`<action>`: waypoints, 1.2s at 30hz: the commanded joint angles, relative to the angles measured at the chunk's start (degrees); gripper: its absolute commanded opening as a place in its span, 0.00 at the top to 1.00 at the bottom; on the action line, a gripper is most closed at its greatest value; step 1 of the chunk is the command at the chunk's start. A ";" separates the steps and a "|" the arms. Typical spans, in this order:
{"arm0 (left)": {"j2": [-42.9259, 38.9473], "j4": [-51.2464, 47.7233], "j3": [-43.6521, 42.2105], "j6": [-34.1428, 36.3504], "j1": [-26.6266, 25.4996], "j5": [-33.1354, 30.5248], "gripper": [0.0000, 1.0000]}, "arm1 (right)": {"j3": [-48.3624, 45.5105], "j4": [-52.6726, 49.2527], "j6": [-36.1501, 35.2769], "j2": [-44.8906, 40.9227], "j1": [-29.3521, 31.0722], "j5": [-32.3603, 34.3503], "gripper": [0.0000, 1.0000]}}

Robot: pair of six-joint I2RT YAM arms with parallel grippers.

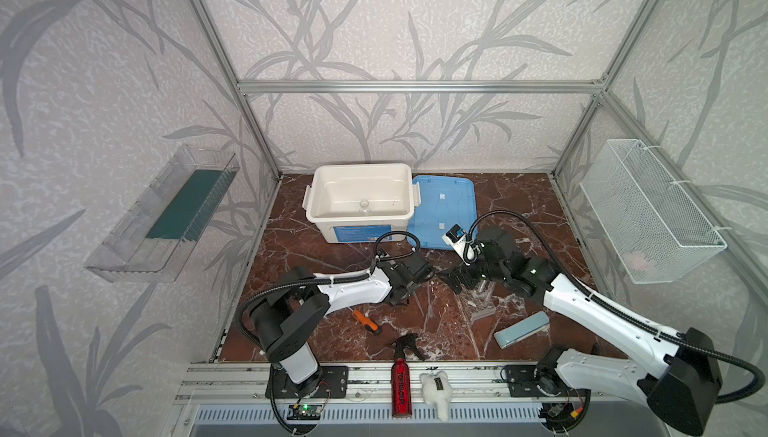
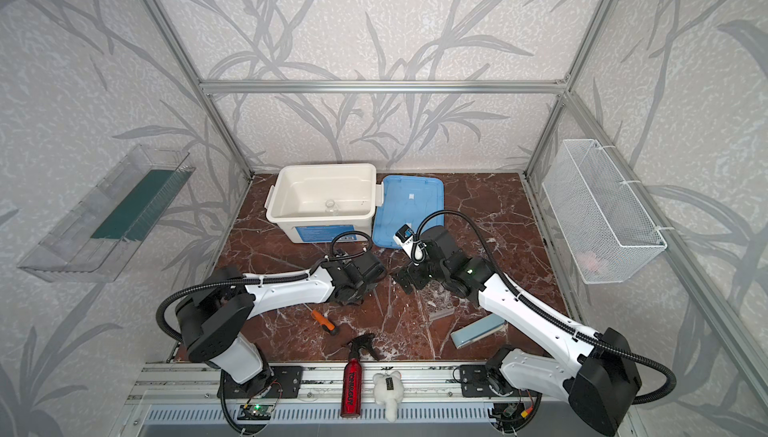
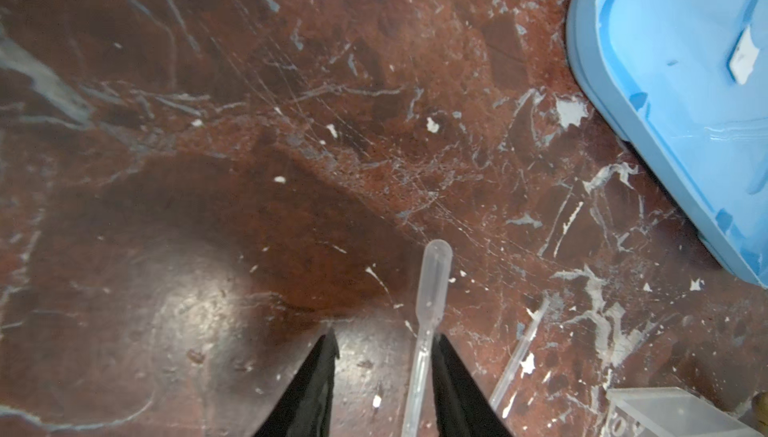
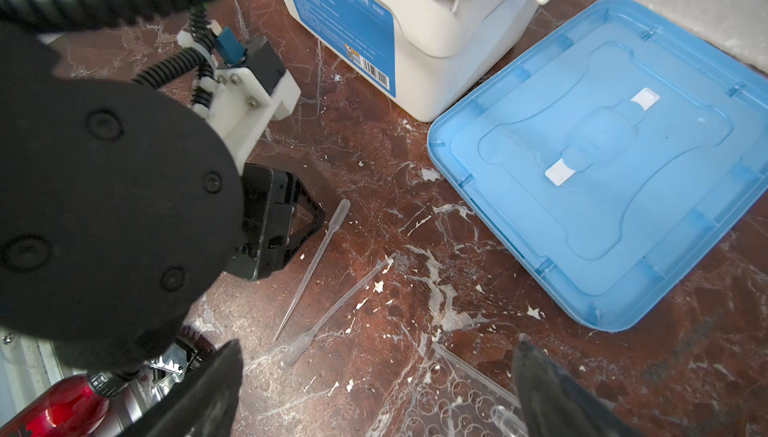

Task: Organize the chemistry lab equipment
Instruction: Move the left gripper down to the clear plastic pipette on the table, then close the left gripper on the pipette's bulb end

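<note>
Two thin clear droppers lie on the brown marble table. In the left wrist view one dropper runs between the fingertips of my left gripper. Its stem lies on the table, nearer one finger, with a gap to the other, so the jaws are open. The second dropper lies just outside them. The right wrist view shows both droppers beside the left gripper's fingers. My right gripper hangs wide open and empty over the flat clear tube rack. In a top view the rack lies under the right arm.
An open white bin stands at the back with a small clear vessel inside and its blue lid beside it. Nearer the front are an orange-handled screwdriver, a red spray bottle, a pale blue box and a white plush toy.
</note>
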 commanded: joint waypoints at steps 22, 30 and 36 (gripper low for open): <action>7.90 -7.27 7.29 1.29 2.18 -0.24 0.71 | -3.39 4.49 -0.52 -5.30 0.12 4.58 0.01; 8.64 -7.45 7.76 3.04 2.46 -0.27 0.75 | -4.31 6.07 0.19 -5.84 0.10 4.64 0.01; 8.35 -7.28 7.23 2.93 2.46 0.08 0.85 | -4.14 6.21 1.42 -4.14 0.10 2.52 0.01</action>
